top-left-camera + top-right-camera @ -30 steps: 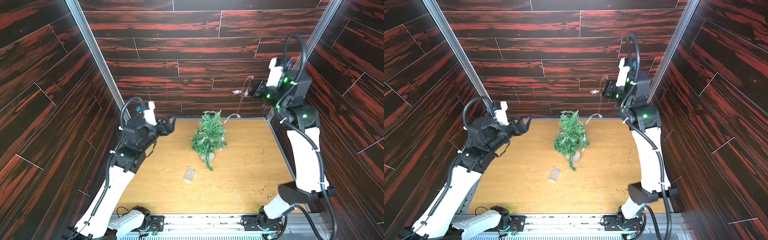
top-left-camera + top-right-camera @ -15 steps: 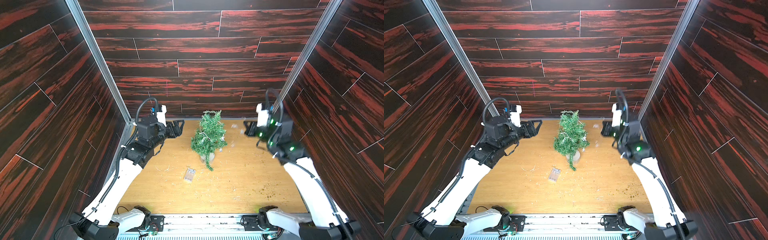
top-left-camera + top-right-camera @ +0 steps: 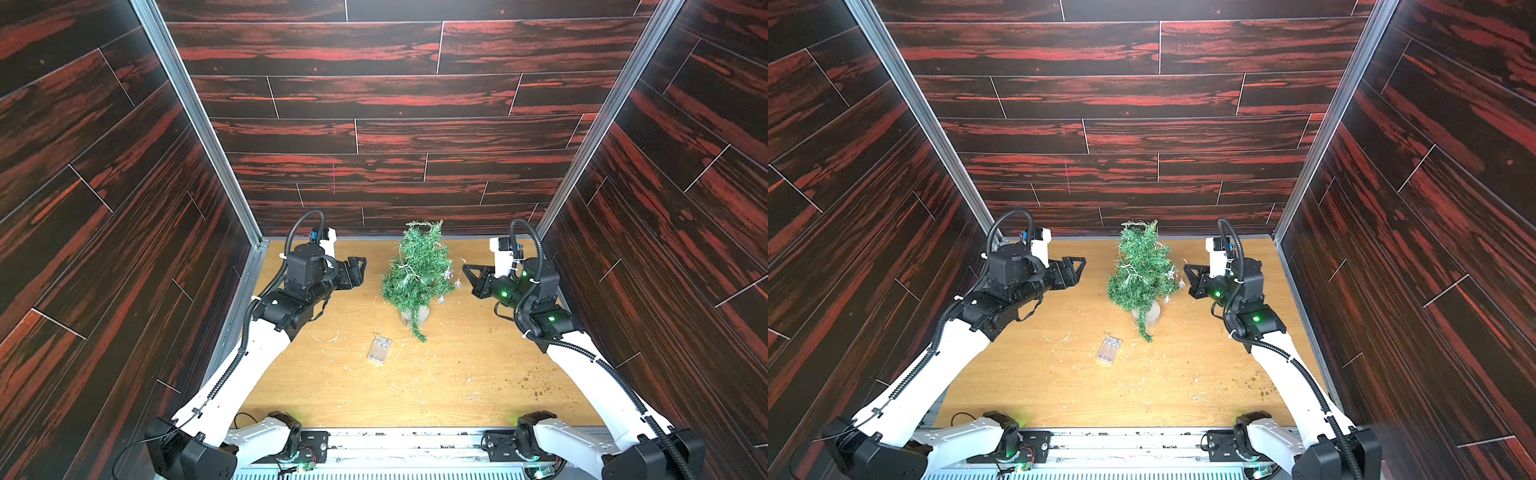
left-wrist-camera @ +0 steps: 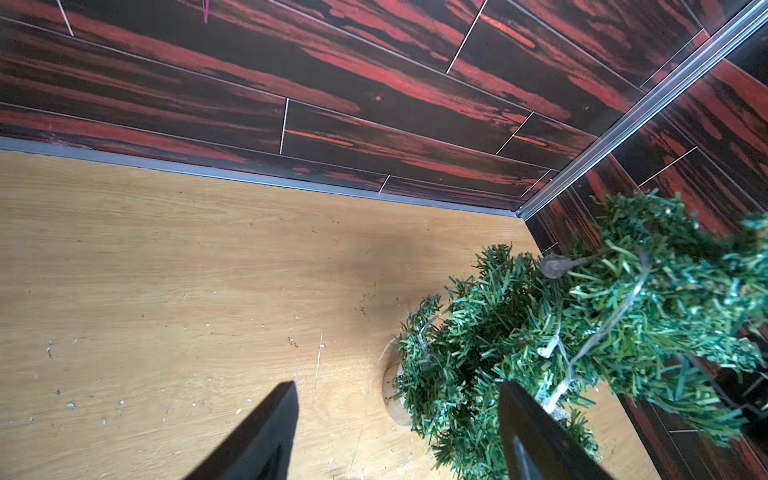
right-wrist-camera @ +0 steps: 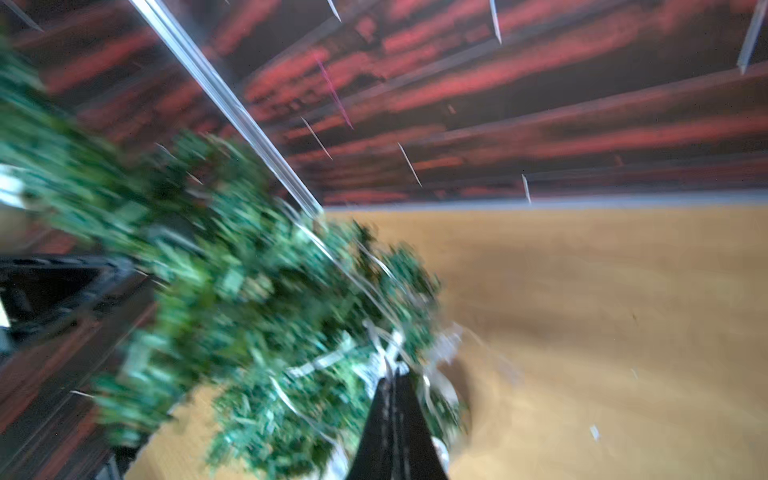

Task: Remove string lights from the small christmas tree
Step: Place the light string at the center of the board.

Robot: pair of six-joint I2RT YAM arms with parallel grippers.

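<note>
Finding: the small christmas tree (image 3: pixel 415 278) stands upright on its pale base toward the back of the bench (image 3: pixel 478 374). The string lights (image 4: pixel 547 351) are wound through its branches, and a loose run of bulbs hangs off the side facing my right pincer (image 3: pixel 467 269). The clear battery box (image 3: pixel 379 350) lies flat on the bench in front of the tree, apart from it. My right pincer is pressed together just beside that loose run. Its wrist view is blurred, so I cannot confirm that the wire is caught. My left pincer (image 3: pixel 358 271) is spread, near the tree's opposite side, touching nothing. Recommendation: brace the trunk low with the left before the right draws any wire away. Lead the wire around the tree rather than pulling straight out, since a snag on the needles could tip the tree.
</note>
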